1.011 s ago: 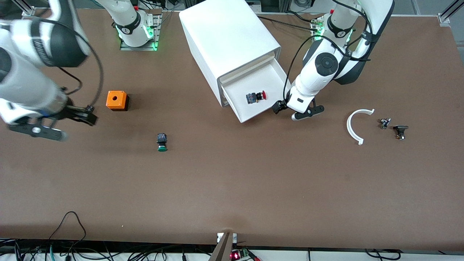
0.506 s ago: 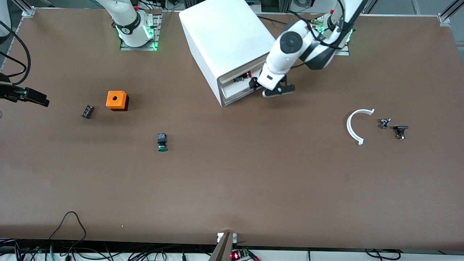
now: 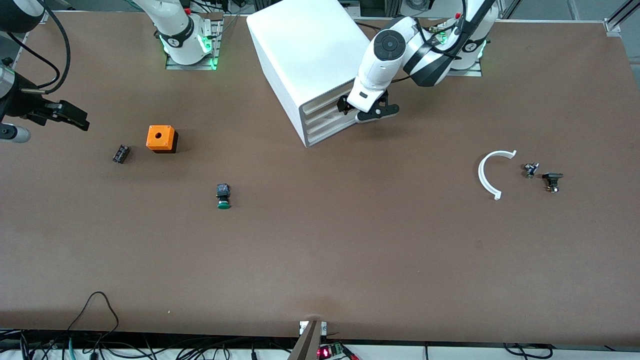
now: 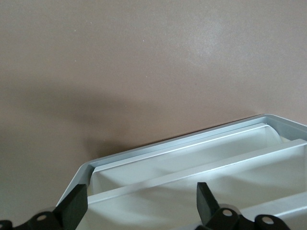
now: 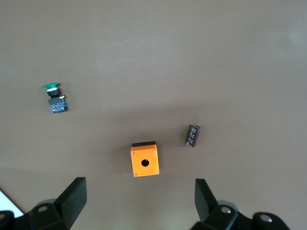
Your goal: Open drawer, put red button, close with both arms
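The white cabinet (image 3: 310,55) stands at the table's back middle. All its drawers (image 3: 327,116) sit pushed in, their fronts level with each other. The red button is hidden. My left gripper (image 3: 359,110) is open at the cabinet's front, at the corner toward the left arm's end. In the left wrist view its fingers (image 4: 73,207) straddle the cream drawer fronts (image 4: 192,163) and hold nothing. My right gripper (image 3: 50,122) is open and empty, up in the air over the right arm's end of the table, over the orange cube (image 5: 145,160).
The orange cube with a hole (image 3: 161,138) lies toward the right arm's end, a small dark cylinder (image 3: 120,153) beside it. The green-capped button (image 3: 223,196) lies nearer the front camera. A white arc (image 3: 490,172) and two small dark parts (image 3: 542,175) lie toward the left arm's end.
The left gripper pushed the open drawer, with the red button in it, into the cabinet. The right gripper moved from over the dark cylinder beside the orange cube and rose away.
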{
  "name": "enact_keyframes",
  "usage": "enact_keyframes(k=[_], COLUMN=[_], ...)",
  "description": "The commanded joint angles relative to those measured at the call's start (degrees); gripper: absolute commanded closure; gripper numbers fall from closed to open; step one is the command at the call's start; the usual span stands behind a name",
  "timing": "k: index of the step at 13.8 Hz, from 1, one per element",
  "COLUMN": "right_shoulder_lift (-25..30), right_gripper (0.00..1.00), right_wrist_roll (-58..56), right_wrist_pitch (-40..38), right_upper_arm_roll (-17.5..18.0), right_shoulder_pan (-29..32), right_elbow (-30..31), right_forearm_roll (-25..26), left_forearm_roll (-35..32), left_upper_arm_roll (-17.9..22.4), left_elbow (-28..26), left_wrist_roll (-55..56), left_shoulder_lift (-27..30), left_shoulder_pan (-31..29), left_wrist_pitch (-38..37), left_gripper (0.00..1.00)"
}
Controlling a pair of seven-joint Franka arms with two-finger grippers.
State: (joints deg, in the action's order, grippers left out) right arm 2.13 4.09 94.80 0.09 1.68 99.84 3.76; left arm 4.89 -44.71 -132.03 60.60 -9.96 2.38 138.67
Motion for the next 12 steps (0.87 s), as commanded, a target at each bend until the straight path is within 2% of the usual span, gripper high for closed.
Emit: enact_keyframes(k=[1, 2, 5, 8, 9, 12], right_shoulder_lift=[5.2, 5.3, 4.9, 4.8, 4.8, 4.7], right_gripper=[0.0, 0.0, 0.0, 0.0, 0.0, 0.0], right_wrist_roll=[-3.1, -3.4, -3.9, -3.9, -3.9, -3.7], right_wrist_pitch=[2.9, 2.5, 1.7, 1.4, 1.4, 1.7], right_upper_arm_roll=[0.2, 0.2, -0.2, -0.5, -1.6, -1.5], right_shoulder_pan=[0.3, 0.3, 0.3, 0.3, 0.3, 0.3], right_elbow=[6.3, 6.1, 5.9, 5.4, 5.2, 4.9], right_forearm_roll=[-0.5, -0.7, -1.3, -1.5, -2.1, -2.5], left_forearm_roll=[-0.2, -0.3, -0.3, -0.3, -0.3, -0.4], left_upper_arm_roll=[-0.3, 1.7, 11.6, 19.2, 21.2, 26.3], left_elbow=[-0.2, 0.9, 5.7, 14.2, 16.8, 24.3], left_wrist_roll=[-1.8, -5.7, -22.1, -36.1, -41.2, -49.8], left_shoulder_lift=[3.6, 3.9, 5.1, 6.4, 7.3, 9.6], left_shoulder_pan=[-3.8, -4.7, -4.9, -5.0, -5.2, -5.5], left_wrist_pitch=[-1.1, -1.1, -4.1, -16.1, -20.8, -33.5], left_gripper=[0.0, 0.0, 0.0, 0.0, 0.0, 0.0])
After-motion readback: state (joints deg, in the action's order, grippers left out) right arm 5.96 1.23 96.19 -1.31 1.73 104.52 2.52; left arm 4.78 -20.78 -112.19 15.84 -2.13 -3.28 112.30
